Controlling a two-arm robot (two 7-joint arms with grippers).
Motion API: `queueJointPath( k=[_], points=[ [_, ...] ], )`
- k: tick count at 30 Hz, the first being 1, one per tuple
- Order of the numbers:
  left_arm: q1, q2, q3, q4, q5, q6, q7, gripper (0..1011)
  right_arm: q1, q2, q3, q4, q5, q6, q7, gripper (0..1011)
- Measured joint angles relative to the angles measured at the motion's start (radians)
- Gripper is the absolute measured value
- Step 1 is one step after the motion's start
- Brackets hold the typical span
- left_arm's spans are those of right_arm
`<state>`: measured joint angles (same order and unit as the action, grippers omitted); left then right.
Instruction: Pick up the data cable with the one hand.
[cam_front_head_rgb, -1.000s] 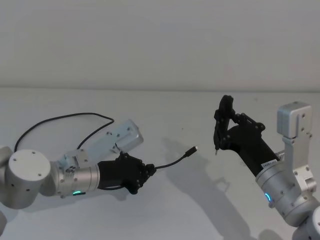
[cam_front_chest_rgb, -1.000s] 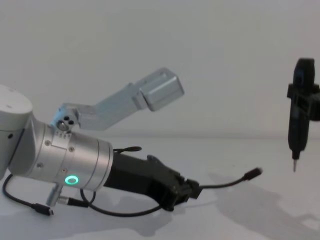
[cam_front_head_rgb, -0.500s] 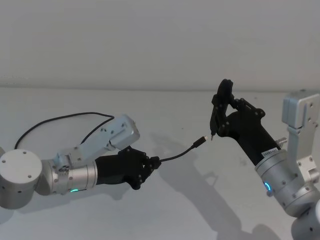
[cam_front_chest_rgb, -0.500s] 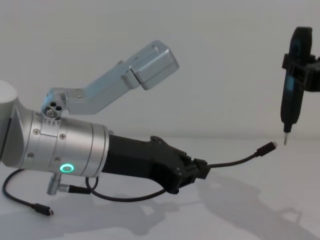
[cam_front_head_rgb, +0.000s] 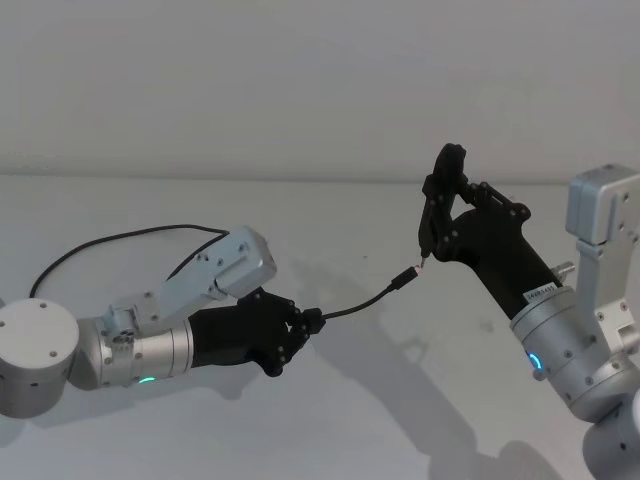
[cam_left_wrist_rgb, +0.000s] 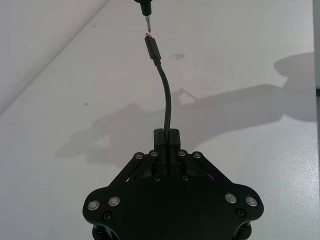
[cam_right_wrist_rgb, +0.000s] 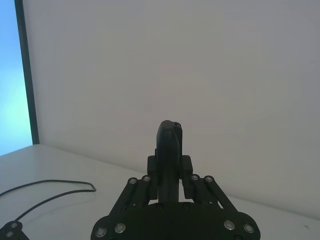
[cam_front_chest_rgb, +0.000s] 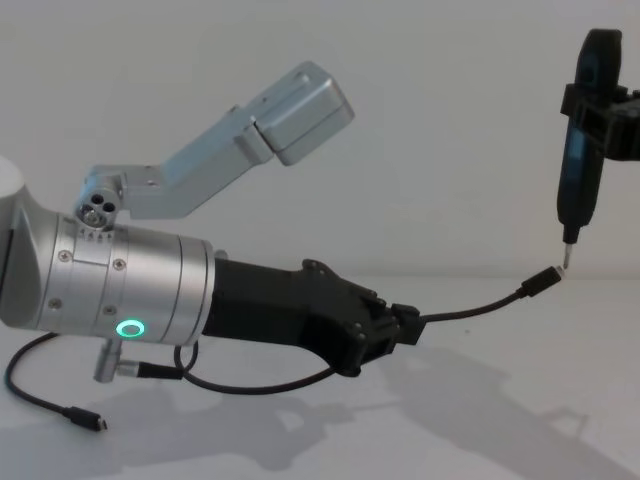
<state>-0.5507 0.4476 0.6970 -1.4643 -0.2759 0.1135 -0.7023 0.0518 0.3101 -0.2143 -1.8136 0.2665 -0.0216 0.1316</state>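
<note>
The data cable (cam_front_head_rgb: 356, 304) is a thin black cord, and my left gripper (cam_front_head_rgb: 310, 320) is shut on it a short way behind its silver-tipped plug (cam_front_head_rgb: 405, 277). In the left wrist view the cord (cam_left_wrist_rgb: 167, 97) rises from between the closed fingers (cam_left_wrist_rgb: 172, 136). The free stretch arcs up in the air (cam_front_chest_rgb: 480, 308), and the plug (cam_front_chest_rgb: 545, 280) meets the pointed tip of a slim black tool (cam_front_chest_rgb: 583, 130). My right gripper (cam_front_head_rgb: 440, 222) is shut on that upright tool (cam_right_wrist_rgb: 170, 137). The rest of the cord loops on the table (cam_front_head_rgb: 120, 238).
The white table (cam_front_head_rgb: 330, 420) runs back to a plain pale wall. The cable's other small plug (cam_front_chest_rgb: 90, 422) lies on the table under my left arm. A blue panel (cam_right_wrist_rgb: 10, 75) stands past the table's left end.
My left gripper has lifted the cable higher and carried it toward the right arm. The plug, lower and apart from the tool a second ago, now touches its tip.
</note>
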Motion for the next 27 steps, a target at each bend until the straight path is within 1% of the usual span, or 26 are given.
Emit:
queueJointPath(
  k=[12,27],
  points=[
    [0.002,0.002,-0.002,-0.004,-0.002,-0.007,-0.001,40,0.014,-0.009,0.004,0.016,-0.004,0.0,0.019,274],
    [0.003,0.003,-0.003,-0.006,-0.004,-0.01,-0.002,40,0.016,-0.017,0.006,0.016,-0.006,0.005,0.035,274]
  ],
)
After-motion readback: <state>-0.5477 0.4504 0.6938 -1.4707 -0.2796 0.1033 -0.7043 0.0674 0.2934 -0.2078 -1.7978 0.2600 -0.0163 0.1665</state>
